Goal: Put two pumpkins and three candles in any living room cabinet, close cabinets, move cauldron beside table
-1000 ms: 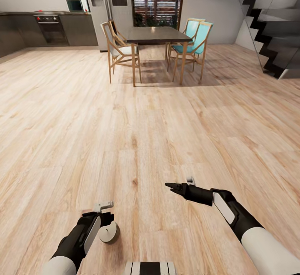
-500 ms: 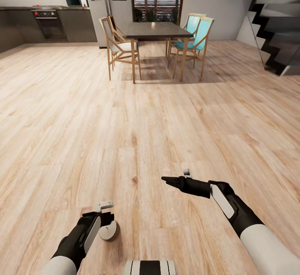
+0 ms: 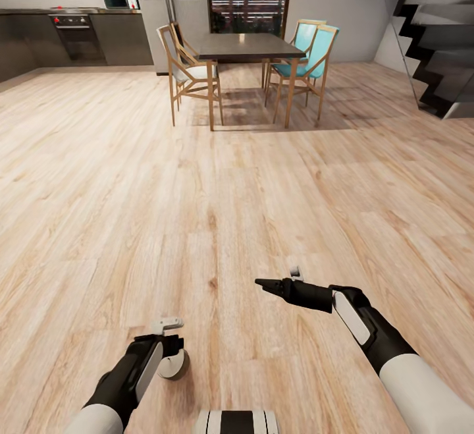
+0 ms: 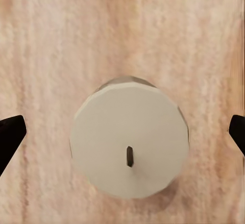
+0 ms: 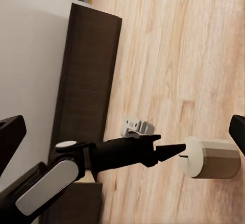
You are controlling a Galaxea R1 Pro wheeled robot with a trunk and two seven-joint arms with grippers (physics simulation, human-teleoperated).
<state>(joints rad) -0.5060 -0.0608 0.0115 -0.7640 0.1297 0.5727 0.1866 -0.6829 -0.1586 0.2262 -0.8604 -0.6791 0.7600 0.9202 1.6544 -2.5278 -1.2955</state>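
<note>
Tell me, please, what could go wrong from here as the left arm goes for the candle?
1. The left gripper has its fingers spread wide either side of the small candle standing on the floor. An off-centre close could tip it and let it roll away.
2. The cabinet looks closed, so a panel probably has to be opened with the candle in hand, which may jostle it.

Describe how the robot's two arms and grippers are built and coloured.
Both arms have white upper segments that turn into black forearms, each carrying an elongated light-grey panel. The right gripper tapers into slim black pointed fingers, and the left gripper does too. A small light-grey bracket sits atop each wrist. No cables show.
</note>
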